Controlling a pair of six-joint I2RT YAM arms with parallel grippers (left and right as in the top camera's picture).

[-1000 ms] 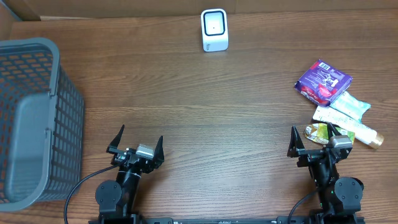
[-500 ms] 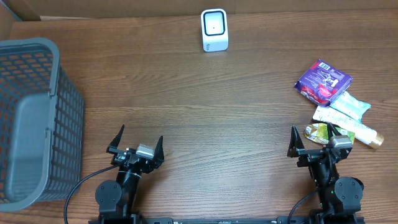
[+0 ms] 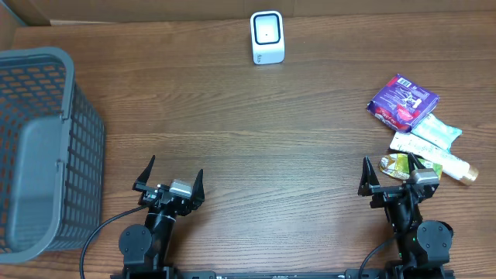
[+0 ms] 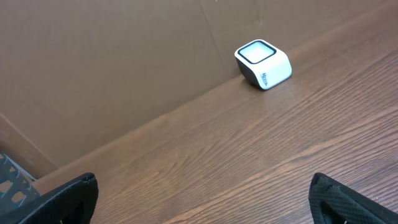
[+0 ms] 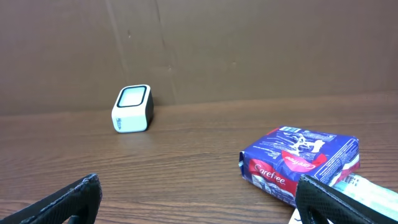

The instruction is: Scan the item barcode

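The white barcode scanner (image 3: 267, 36) stands at the table's far edge, also seen in the left wrist view (image 4: 263, 63) and the right wrist view (image 5: 133, 109). Items lie at the right: a purple Carefree pack (image 3: 402, 101) (image 5: 301, 162), a white tube with a tan cap, a teal packet, and a small green-yellow packet (image 3: 395, 165). My left gripper (image 3: 172, 175) (image 4: 202, 199) hangs open over bare wood near the front. My right gripper (image 3: 391, 172) (image 5: 199, 196) is open too, high above the small packet, holding nothing.
A tall grey mesh basket (image 3: 39, 147) fills the left side of the table, its corner showing in the left wrist view (image 4: 9, 180). A brown cardboard wall (image 4: 124, 62) runs behind the scanner.
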